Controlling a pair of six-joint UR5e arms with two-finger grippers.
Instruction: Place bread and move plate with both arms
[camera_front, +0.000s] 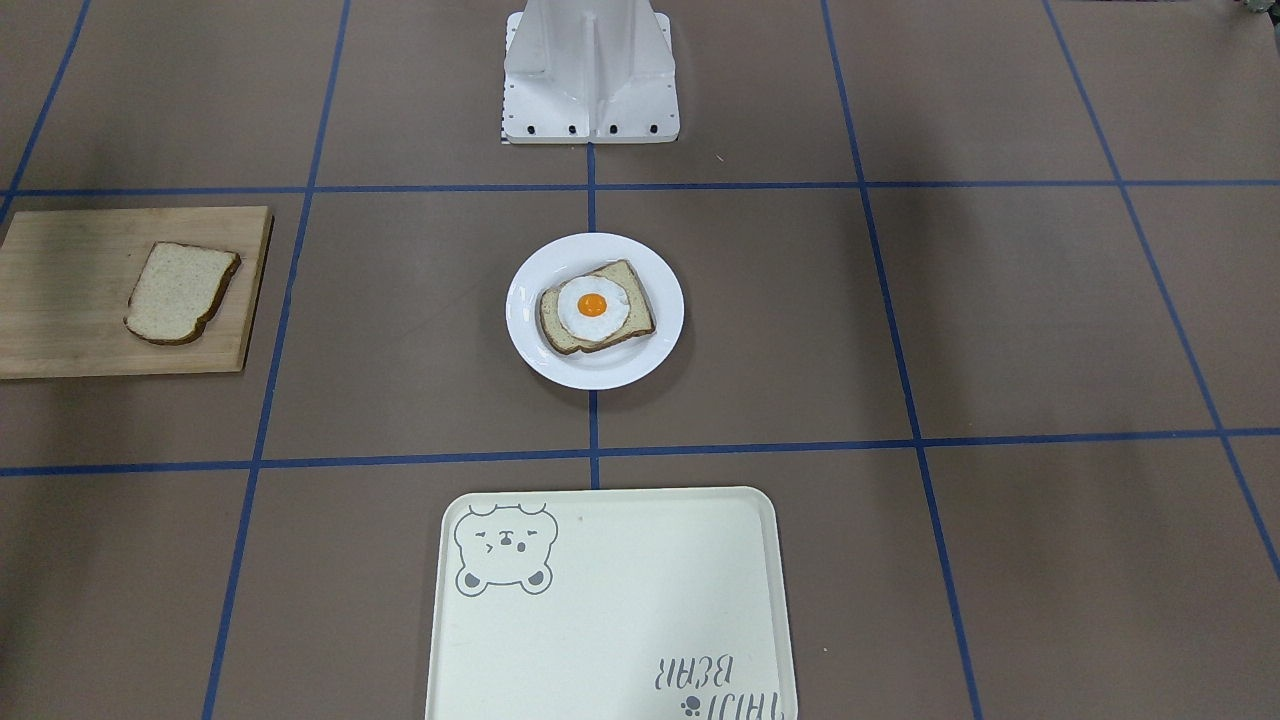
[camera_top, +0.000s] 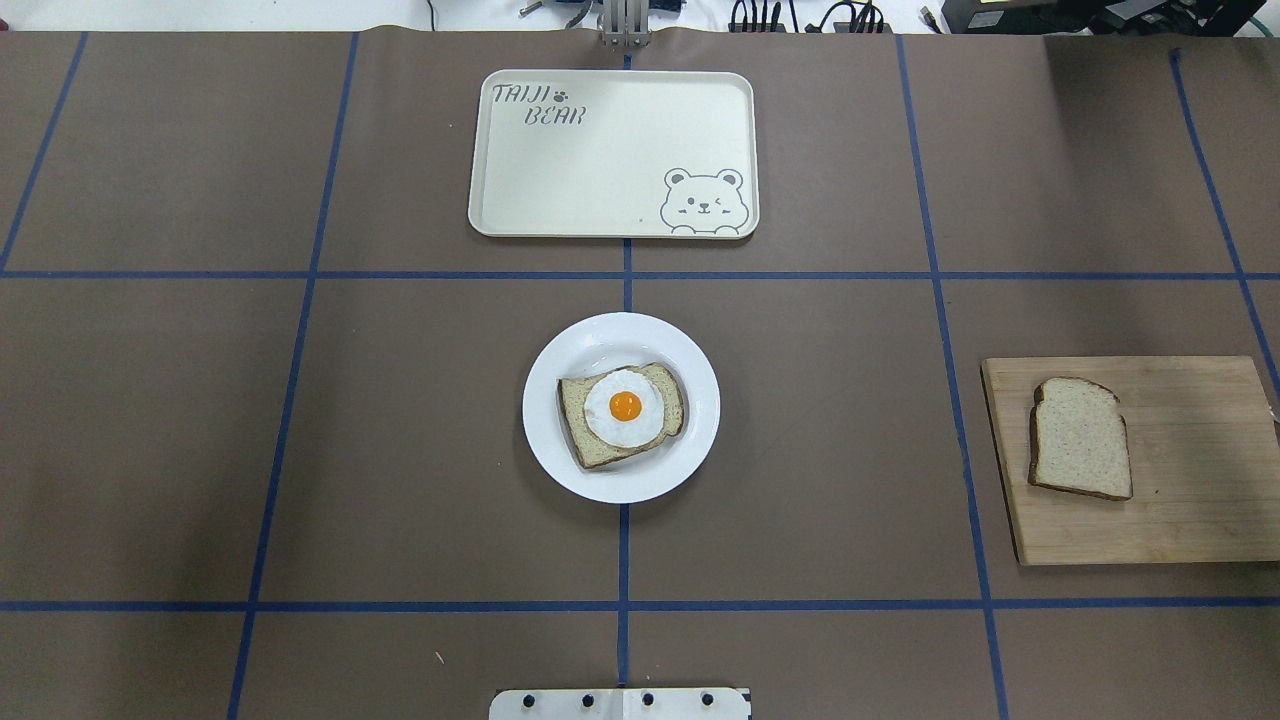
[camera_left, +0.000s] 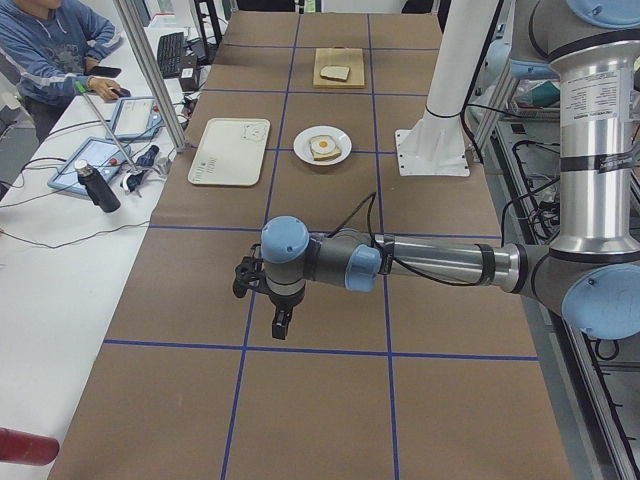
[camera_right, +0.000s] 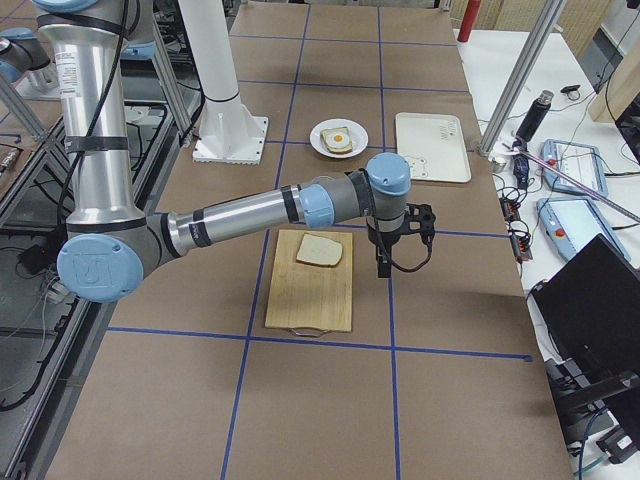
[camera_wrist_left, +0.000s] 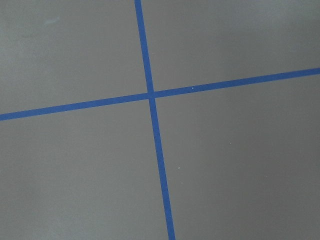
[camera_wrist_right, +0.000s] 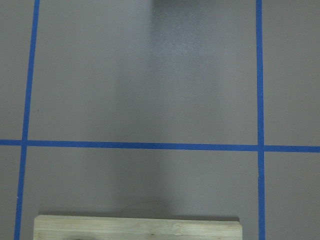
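Note:
The bread (camera_top: 1082, 438) lies flat on a wooden cutting board (camera_top: 1200, 500) on the robot's right; it also shows in the front view (camera_front: 182, 293). The white plate (camera_top: 545, 440) sits at the table's centre and holds a slice with a fried egg (camera_top: 625, 410). My left gripper (camera_left: 280, 328) shows only in the exterior left view, hanging above bare table far from the plate. My right gripper (camera_right: 383, 268) shows only in the exterior right view, just right of the board in that view, near the bread (camera_right: 320, 250). I cannot tell whether either is open or shut.
A cream bear-print tray (camera_top: 600, 160) lies beyond the plate, towards the operators' side. The white robot base (camera_front: 590, 80) stands behind the plate. Blue tape lines grid the brown table. A side bench (camera_left: 60, 200) holds tablets and a bottle, with a person sitting there.

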